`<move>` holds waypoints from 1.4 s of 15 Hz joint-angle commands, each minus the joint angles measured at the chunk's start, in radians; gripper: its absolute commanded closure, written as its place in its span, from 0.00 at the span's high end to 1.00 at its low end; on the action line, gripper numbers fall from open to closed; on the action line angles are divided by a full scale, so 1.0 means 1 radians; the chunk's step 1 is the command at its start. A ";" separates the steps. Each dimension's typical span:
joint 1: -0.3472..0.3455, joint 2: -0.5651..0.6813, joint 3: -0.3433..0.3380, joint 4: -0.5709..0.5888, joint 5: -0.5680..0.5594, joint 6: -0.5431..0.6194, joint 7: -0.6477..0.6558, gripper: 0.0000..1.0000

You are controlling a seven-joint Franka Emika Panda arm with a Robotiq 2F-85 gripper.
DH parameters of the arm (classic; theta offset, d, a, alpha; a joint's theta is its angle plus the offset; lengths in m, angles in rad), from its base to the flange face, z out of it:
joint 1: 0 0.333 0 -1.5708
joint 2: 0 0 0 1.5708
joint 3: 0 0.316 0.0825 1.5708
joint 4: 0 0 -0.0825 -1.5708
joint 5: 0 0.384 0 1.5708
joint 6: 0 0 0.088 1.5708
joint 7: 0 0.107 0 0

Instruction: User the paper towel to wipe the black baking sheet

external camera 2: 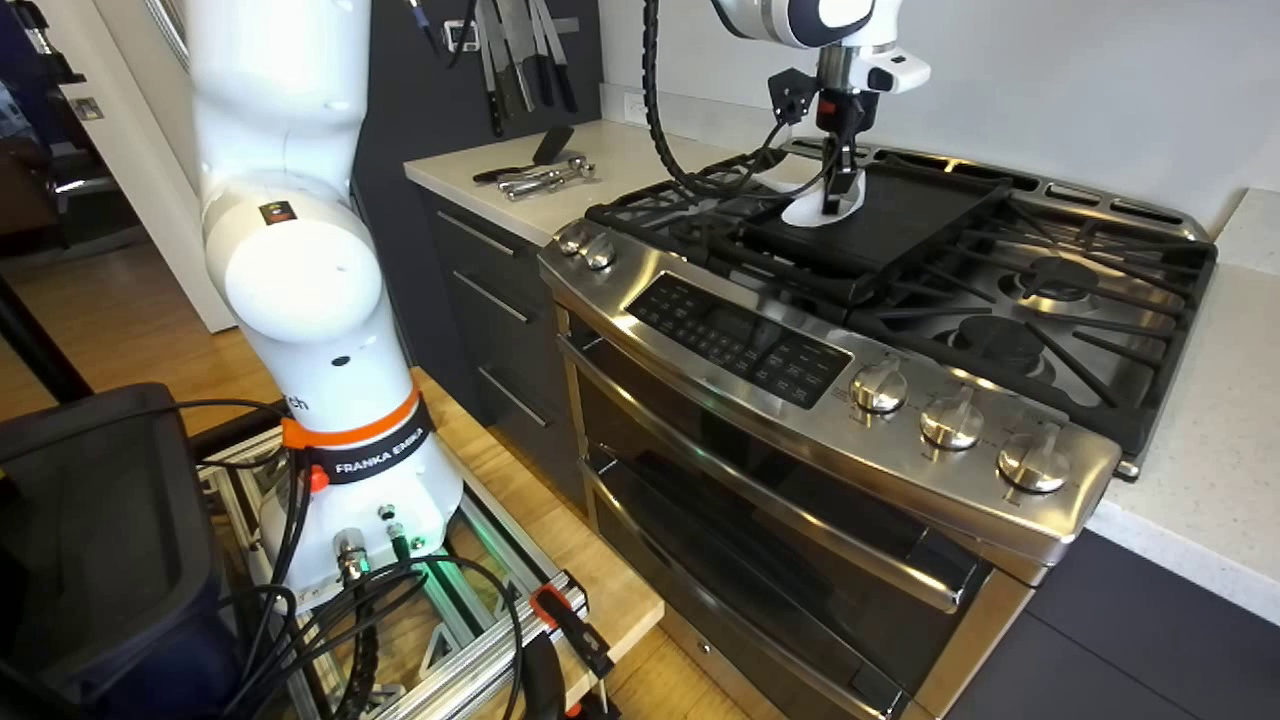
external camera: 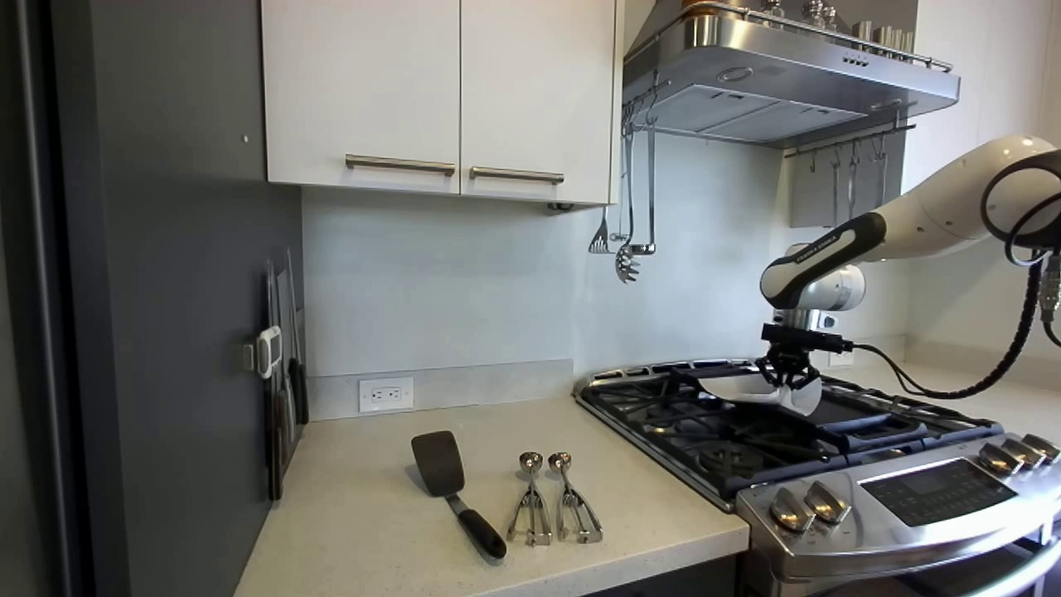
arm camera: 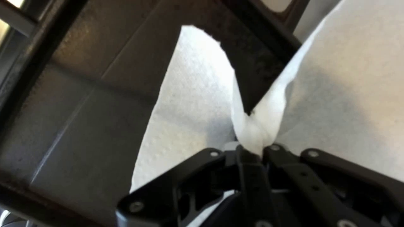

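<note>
You have one white paper towel (arm camera: 195,94), one black baking sheet (external camera 2: 920,215), one black-handled spatula (external camera: 442,473), two cookie scoops (external camera: 531,463) and, on the front of the stainless range (external camera: 879,541), five knobs (external camera 2: 951,420). The spatula and both scoops lie near one another on the bench (external camera: 348,497) beside the range.

Your end effector (arm camera: 259,151) has its two fingers pressed together, pinching a gathered fold of the towel. In the wrist view the paper juts beyond the fingertips, a narrow flap fanning to the left and a broader one to the right. The towel hangs beneath your end effector and over the baking sheet, which lies on the middle of the range top; whether paper and metal touch, you cannot tell.

On the black band (external camera 2: 380,455) around the base (external camera 2: 400,490) of your arm (external camera: 953,207), white capitals read "FRANKA EMIKA"; above it, the letters "ch" show. In an exterior view, small lettering on the arm's dark section (external camera: 866,232) appears to repeat the name. The markings on the range's control panel (external camera 2: 740,340) are too small to read
</note>
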 commanded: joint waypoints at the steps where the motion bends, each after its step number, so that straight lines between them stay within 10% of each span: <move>1: 0.003 0.004 0.025 -0.008 0.064 -0.116 -0.091 0.00; 21: 0.006 0.109 -0.054 0.059 0.024 0.087 0.087 0.00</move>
